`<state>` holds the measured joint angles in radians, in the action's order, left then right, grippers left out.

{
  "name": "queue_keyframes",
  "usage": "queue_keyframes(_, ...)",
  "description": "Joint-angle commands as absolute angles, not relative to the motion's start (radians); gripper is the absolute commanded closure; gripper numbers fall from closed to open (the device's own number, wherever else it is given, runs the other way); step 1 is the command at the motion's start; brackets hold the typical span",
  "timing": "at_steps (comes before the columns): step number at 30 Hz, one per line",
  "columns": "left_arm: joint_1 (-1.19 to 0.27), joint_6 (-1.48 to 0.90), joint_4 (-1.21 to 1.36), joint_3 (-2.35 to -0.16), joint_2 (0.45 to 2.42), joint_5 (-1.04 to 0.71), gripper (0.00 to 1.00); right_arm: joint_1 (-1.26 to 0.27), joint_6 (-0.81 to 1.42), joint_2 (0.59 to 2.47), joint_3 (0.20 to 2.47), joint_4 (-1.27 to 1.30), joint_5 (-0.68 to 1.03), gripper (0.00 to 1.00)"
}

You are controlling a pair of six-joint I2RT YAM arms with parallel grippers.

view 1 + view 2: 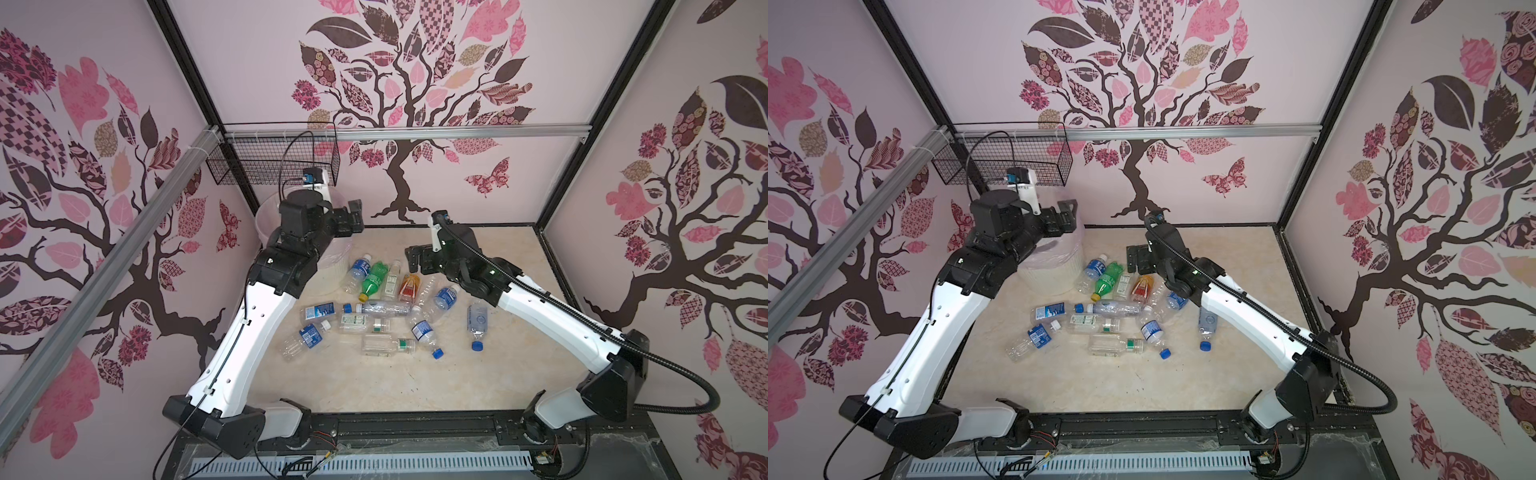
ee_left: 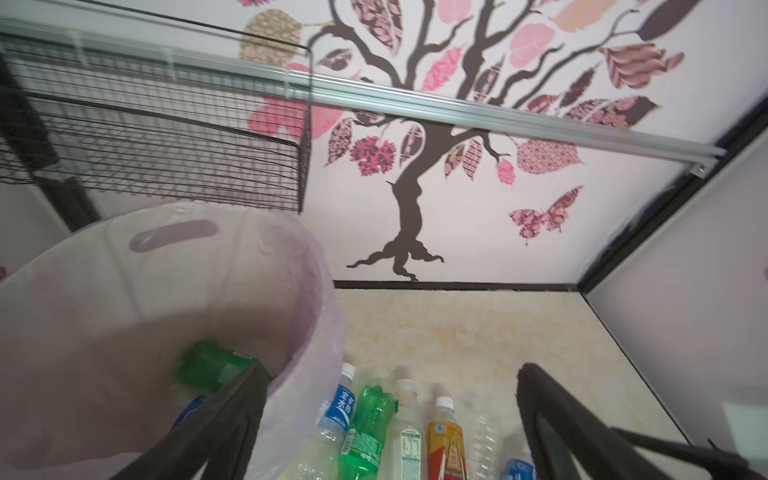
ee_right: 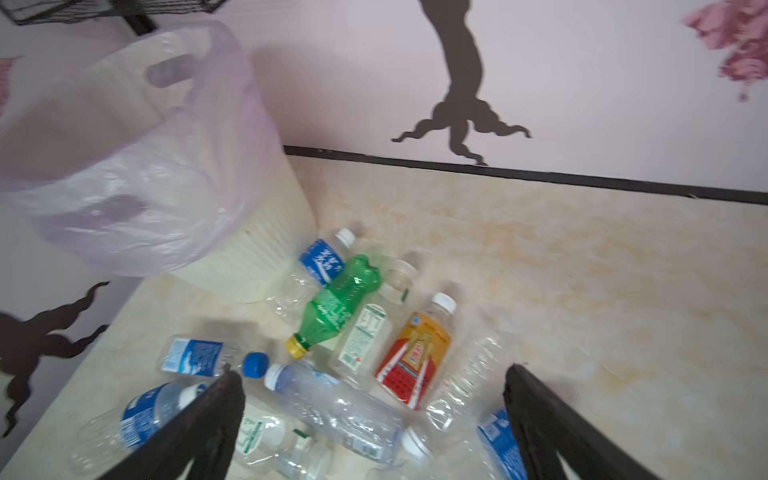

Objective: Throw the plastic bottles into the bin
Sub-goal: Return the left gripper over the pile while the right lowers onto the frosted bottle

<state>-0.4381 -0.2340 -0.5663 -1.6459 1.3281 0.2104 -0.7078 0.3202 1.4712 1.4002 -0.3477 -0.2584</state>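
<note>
Pale walls printed with pink-and-brown trees close in my beige marble-look table. In its far left corner stands the round, liner-draped bin, beneath a black wire basket. A green bottle lies inside the bin. The other plastic bottles lie scattered mid-table, the nearest just beside the bin, an orange-red bottle among them. My left gripper hovers over the bin's rim, jaws wide apart and empty. My right gripper hangs above the pile's far edge, jaws also spread, holding nothing.
</note>
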Motion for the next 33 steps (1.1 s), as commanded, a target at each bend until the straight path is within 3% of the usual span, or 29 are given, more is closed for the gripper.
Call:
queue_keyframes(1,-0.487,-0.193,-0.547,-1.572,1.323,0.268,0.03,-0.679,0.362,1.380,1.315,-0.372,-0.329,0.01)
queue_keyframes(16,-0.815,-0.149,-0.469,-1.376,1.421,0.397,0.03,-0.547,0.517,1.202,0.903,-0.468,-0.496,0.00)
queue_keyframes(33,-0.883,-0.204,-0.346,-1.172,1.422,0.389,0.03,-0.494,0.644,1.175,0.669,-0.413,-0.317,0.00)
